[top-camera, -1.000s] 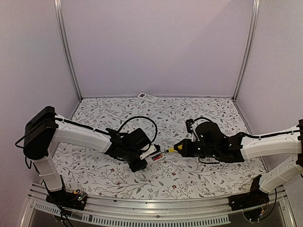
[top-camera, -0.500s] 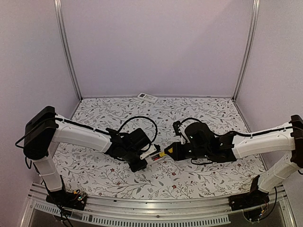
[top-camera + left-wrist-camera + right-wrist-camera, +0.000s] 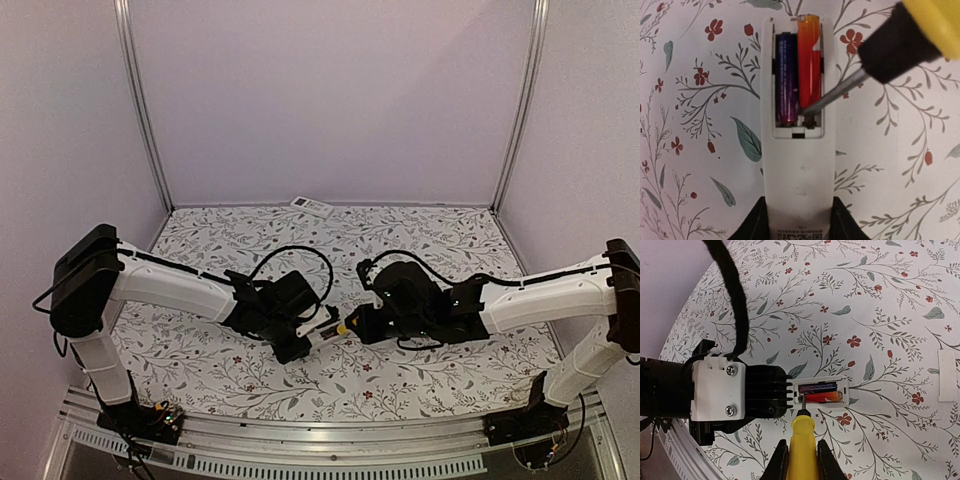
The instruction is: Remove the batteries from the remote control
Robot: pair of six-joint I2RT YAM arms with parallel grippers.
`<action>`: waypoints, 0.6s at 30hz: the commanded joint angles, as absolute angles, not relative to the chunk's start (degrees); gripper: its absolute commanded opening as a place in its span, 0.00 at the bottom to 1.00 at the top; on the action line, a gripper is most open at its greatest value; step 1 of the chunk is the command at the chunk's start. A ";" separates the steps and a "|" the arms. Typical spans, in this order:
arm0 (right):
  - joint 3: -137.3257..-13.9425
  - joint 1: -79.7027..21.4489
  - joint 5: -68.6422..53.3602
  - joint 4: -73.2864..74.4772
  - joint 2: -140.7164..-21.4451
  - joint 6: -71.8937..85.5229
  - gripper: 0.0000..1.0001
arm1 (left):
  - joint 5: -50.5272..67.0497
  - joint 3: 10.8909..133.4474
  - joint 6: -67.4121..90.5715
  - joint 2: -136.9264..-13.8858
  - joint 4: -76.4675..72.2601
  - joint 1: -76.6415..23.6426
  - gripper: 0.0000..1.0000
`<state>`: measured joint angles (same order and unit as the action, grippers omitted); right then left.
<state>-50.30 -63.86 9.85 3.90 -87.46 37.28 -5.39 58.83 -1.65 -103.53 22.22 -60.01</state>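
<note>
Clamping the slim white plastic remote control at one end, the left gripper has a black finger against each long side; jaws narrow, closed on the casing.

Remote control lies back-up and flat; its battery compartment is open at the end away from that gripper. The two batteries sit in the compartment side by side: a dark purple cylindrical cell, and a reddish-orange cylindrical cell just beside it.

Right gripper comes in from the right; its fingers are closed on the handle of a screwdriver with yellow plastic grip, black collar and thin metal shaft. The shaft slants down into the compartment. Its tip is at the end of the reddish-orange cell nearest the left gripper, close to the seam between the cells; cannot tell whether it is under the cell.

Seen from above, the remote control sits near-centre on the floral-patterned table, between the two grippers, left gripper on its left.

Flat white rectangular strip lies on the table beyond the remote's open end, well apart from it; shows in the right wrist view and the top view.

This strip is a broader white remote; it lies at the far edge by the back wall, well apart from both arms.
</note>
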 commanded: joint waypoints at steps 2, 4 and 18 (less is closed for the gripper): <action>-52.01 -64.50 12.42 7.06 -88.83 36.40 0.00 | -6.15 59.02 -1.32 -106.17 21.97 -60.67 0.20; -52.23 -64.68 12.75 7.33 -88.94 36.23 0.00 | -6.11 59.04 -1.30 -106.26 22.04 -60.68 0.20; -55.59 -67.23 24.76 14.92 -88.67 37.06 0.00 | -6.42 59.15 -1.33 -106.42 22.19 -60.65 0.20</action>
